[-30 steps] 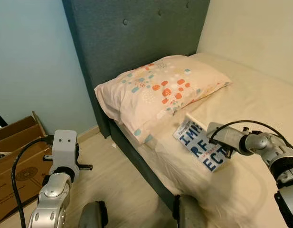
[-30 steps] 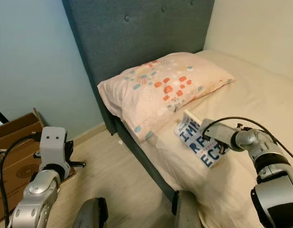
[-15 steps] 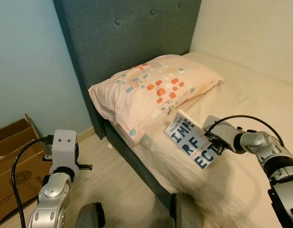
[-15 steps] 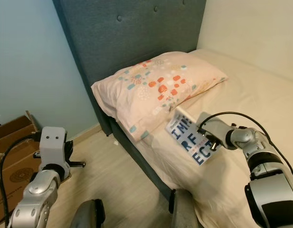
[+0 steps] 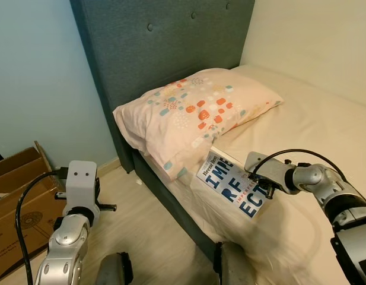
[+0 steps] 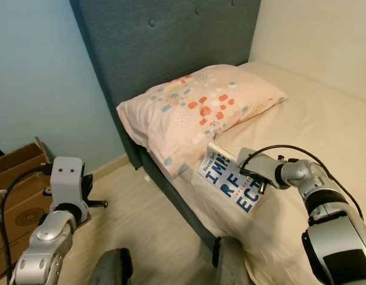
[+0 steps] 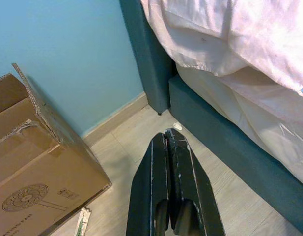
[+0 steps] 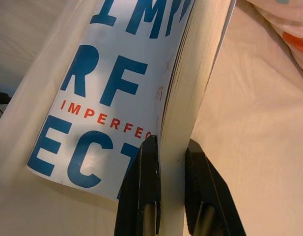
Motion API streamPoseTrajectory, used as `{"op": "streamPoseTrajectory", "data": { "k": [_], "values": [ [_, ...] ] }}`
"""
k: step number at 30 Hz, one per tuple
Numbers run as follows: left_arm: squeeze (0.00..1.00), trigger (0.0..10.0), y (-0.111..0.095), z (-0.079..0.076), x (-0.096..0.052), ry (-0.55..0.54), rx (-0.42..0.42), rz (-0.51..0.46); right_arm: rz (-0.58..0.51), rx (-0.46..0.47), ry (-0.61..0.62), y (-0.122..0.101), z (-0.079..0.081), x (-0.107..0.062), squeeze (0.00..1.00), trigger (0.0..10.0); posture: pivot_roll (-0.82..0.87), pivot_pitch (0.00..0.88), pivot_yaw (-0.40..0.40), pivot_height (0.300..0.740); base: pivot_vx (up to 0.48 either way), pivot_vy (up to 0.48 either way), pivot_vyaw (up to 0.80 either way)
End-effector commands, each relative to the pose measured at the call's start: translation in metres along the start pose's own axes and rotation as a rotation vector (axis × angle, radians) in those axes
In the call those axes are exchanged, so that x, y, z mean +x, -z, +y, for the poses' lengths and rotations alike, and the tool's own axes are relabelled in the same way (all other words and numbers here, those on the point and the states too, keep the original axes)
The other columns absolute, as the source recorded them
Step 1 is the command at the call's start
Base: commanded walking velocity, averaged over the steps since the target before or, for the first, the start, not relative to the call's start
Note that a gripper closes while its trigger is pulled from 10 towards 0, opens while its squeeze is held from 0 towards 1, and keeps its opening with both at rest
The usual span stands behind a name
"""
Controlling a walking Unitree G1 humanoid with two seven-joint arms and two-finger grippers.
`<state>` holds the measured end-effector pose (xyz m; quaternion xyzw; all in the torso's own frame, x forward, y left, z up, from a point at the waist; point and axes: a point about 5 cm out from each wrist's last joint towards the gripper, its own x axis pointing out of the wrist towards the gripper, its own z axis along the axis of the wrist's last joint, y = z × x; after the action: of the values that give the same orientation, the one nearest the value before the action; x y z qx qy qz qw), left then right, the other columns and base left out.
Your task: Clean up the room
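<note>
The book (image 5: 231, 183) is being pinched along its page edge by the right gripper (image 8: 166, 162), held tilted just above the bed (image 5: 325, 124) beside the pillow (image 5: 194, 113), probably for carrying off. The left gripper (image 7: 171, 191) is hanging clenched, empty, over the floor (image 7: 225, 196) near a box (image 7: 28, 162).

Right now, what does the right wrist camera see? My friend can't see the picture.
The right end effector pinches a white book with big blue letters by its page edge. Cream bedsheet lies behind it.
</note>
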<state>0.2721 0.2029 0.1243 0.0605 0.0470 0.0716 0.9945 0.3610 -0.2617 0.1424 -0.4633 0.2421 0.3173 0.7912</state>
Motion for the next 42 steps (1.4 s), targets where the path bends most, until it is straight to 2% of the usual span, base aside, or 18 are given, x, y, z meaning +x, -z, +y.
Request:
{"op": "streamPoseTrajectory", "data": {
  "k": [1, 5, 6, 7, 8, 11, 12, 13, 14, 15, 16, 21, 24, 28, 33, 42],
  "values": [
    [0.0, 10.0, 0.004, 0.004, -0.001, -0.003, 0.018, 0.021, 0.059, 0.018, -0.04, 0.012, 0.007, 0.0, 0.0, 10.0, 0.01, 0.194, -0.023, 0.553, 0.0, 0.0, 0.0],
    [0.0, 10.0, 0.004, 0.004, -0.001, -0.003, 0.017, 0.021, 0.058, 0.021, -0.043, 0.012, 0.007, 0.0, 0.0, 10.0, 0.01, 0.194, -0.024, 0.553, 0.0, 0.0, 0.0],
    [0.0, 10.0, 0.004, 0.003, 0.0, -0.003, 0.016, 0.02, 0.058, 0.024, -0.048, 0.012, 0.007, -0.001, 0.58, 10.0, 0.01, 0.192, -0.025, 0.553, 0.0, 0.0, 0.0],
    [0.0, 10.0, 0.004, 0.003, 0.0, -0.003, 0.016, 0.02, 0.058, 0.024, -0.048, 0.012, 0.007, -0.001, 0.58, 10.0, 0.01, 0.192, -0.025, 0.553, 0.0, 0.0, 0.0],
    [0.0, 10.0, 0.003, 0.003, 0.0, -0.002, 0.015, 0.019, 0.058, 0.025, -0.052, 0.012, 0.007, -0.001, 1.0, 10.0, 0.01, 0.192, -0.026, 0.553, 0.0, 0.0, 0.0],
    [0.0, 10.0, 0.003, 0.003, 0.0, -0.002, 0.015, 0.019, 0.058, 0.025, -0.052, 0.012, 0.007, -0.001, 1.0, 10.0, 0.01, 0.192, -0.026, 0.553, 0.0, 0.0, 0.0],
    [0.0, 10.0, 0.003, 0.003, 0.0, -0.003, 0.014, 0.018, 0.058, 0.019, -0.049, 0.011, 0.007, -0.001, 0.65, 10.0, 0.01, 0.19, -0.026, 0.553, 0.0, 0.0, 0.0],
    [0.0, 10.0, 0.003, 0.003, 0.0, -0.003, 0.014, 0.018, 0.058, 0.019, -0.049, 0.011, 0.007, -0.001, 0.65, 10.0, 0.01, 0.19, -0.026, 0.553, 0.0, 0.0, 0.0],
    [0.0, 10.0, 0.003, 0.004, 0.0, -0.004, 0.014, 0.019, 0.056, 0.012, -0.044, 0.011, 0.006, 0.0, 0.07, 10.0, 0.01, 0.19, -0.026, 0.553, 0.0, 0.0, 0.0],
    [0.0, 10.0, 0.003, 0.004, 0.0, -0.004, 0.014, 0.019, 0.056, 0.012, -0.044, 0.011, 0.006, 0.0, 0.07, 10.0, 0.01, 0.19, -0.026, 0.553, 0.0, 0.0, 0.0],
    [0.0, 10.0, 0.003, 0.004, 0.0, -0.004, 0.014, 0.018, 0.055, 0.001, -0.036, 0.01, 0.005, 0.0, 0.0, 10.0, 0.02, 0.186, -0.026, 0.553, 0.0, 0.0, 0.0],
    [0.0, 10.0, 0.003, 0.004, 0.001, -0.007, 0.014, 0.017, 0.055, -0.025, -0.015, 0.007, 0.003, 0.0, 0.0, 10.0, 0.02, 0.186, -0.026, 0.553, 0.0, 0.0, 0.0],
    [0.0, 10.0, 0.002, 0.004, 0.001, -0.012, 0.017, 0.015, 0.054, -0.054, 0.05, 0.003, -0.006, -0.003, 0.0, 10.0, 0.02, 0.186, -0.026, 0.553, 0.0, 0.0, 0.0],
    [0.0, 10.0, 0.002, 0.004, 0.001, -0.013, 0.018, 0.015, 0.052, -0.058, 0.07, 0.002, -0.009, -0.004, 0.0, 10.0, 0.02, 0.186, -0.026, 0.553, 0.0, 0.0, 0.0],
    [0.0, 10.0, 0.002, 0.003, 0.002, -0.009, 0.018, 0.014, 0.032, -0.044, 0.151, -0.005, -0.026, -0.012, 0.0, 10.0, 0.02, 0.181, -0.024, 0.553, 0.0, 0.0, 0.0],
    [0.0, 10.0, 0.001, 0.0, 0.003, 0.006, 0.016, 0.011, 0.019, -0.055, 0.212, -0.012, -0.038, -0.018, 0.0, 10.0, 0.02, 0.167, -0.017, 0.553, 0.0, 0.0, 0.0]
  ]
}}
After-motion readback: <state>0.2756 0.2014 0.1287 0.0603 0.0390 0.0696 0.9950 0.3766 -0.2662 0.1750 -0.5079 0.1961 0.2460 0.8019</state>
